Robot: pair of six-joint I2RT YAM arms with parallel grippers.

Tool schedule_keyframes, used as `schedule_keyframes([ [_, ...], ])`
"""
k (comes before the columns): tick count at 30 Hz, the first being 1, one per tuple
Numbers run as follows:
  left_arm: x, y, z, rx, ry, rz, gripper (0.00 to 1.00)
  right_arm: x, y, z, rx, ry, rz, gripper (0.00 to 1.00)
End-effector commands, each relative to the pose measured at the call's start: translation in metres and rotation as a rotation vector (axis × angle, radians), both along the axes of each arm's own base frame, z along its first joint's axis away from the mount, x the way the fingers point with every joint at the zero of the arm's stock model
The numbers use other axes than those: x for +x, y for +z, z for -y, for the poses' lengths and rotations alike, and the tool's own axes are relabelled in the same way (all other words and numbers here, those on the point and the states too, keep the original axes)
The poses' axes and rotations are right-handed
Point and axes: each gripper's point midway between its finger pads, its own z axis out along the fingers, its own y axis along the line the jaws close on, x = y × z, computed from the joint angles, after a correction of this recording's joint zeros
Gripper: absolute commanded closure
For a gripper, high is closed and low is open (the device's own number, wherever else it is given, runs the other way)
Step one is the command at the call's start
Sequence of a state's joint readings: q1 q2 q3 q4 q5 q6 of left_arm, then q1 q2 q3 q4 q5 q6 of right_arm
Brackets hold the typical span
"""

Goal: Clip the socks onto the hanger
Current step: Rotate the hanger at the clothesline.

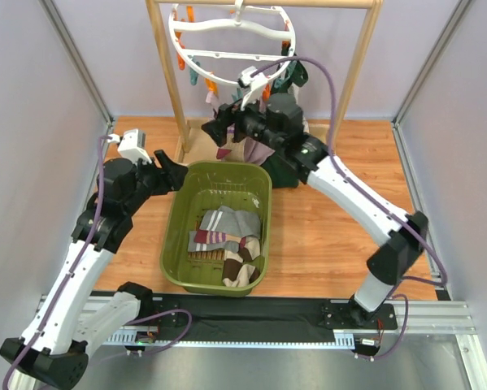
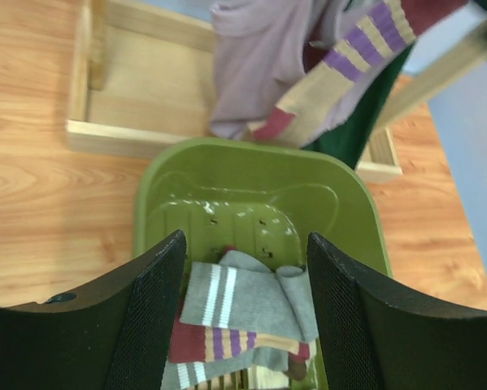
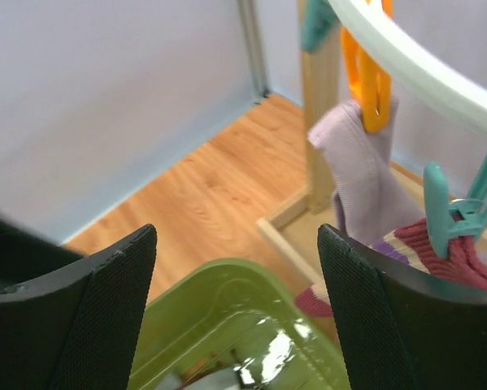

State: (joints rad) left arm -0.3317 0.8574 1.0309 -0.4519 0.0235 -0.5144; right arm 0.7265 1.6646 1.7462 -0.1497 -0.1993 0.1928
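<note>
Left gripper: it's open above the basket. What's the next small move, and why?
Probably lower the left gripper onto the grey striped sock and close. Its jaws are open and empty, and that sock lies on top in the basket, framed between them. The right gripper is open by the hanger, where a lilac sock already hangs clipped.

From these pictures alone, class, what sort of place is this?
Probably a robot test cell staged as a laundry corner: plain partition walls, two bolted-down arms, a clip hanger, socks in a basket.
</note>
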Motion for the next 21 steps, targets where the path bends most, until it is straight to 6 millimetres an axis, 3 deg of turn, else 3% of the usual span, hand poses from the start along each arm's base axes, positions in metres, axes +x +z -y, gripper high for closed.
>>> schedule_keyframes([
  [1, 0.003, 0.012, -0.023, 0.03, 0.119, 0.056, 0.32, 0.053, -0.012, -0.005, -0.062, -0.229, 0.137, 0.19],
  [2, 0.003, 0.01, -0.023, 0.027, 0.119, 0.061, 0.32, 0.06, -0.01, -0.008, -0.058, -0.253, 0.171, 0.18],
  [5, 0.008, 0.014, -0.019, 0.024, 0.104, 0.081, 0.32, 0.093, -0.039, -0.009, -0.109, -0.403, 0.161, 0.18],
  [6, 0.009, 0.014, -0.019, 0.029, 0.103, 0.083, 0.32, 0.102, -0.036, 0.0, -0.124, -0.48, 0.179, 0.18],
  [13, 0.022, 0.025, -0.013, 0.024, 0.089, 0.118, 0.32, 0.125, -0.057, 0.018, -0.202, -0.664, 0.196, 0.28],
  [16, 0.026, 0.039, -0.002, 0.007, 0.037, 0.159, 0.33, 0.13, -0.06, 0.028, -0.213, -0.712, 0.201, 0.4],
  [19, 0.039, 0.042, 0.013, 0.012, -0.026, 0.137, 0.33, 0.138, -0.063, 0.043, -0.225, -0.757, 0.192, 0.72],
  [21, 0.042, 0.043, 0.019, 0.009, -0.06, 0.12, 0.34, 0.139, -0.061, 0.055, -0.229, -0.78, 0.186, 0.74],
])
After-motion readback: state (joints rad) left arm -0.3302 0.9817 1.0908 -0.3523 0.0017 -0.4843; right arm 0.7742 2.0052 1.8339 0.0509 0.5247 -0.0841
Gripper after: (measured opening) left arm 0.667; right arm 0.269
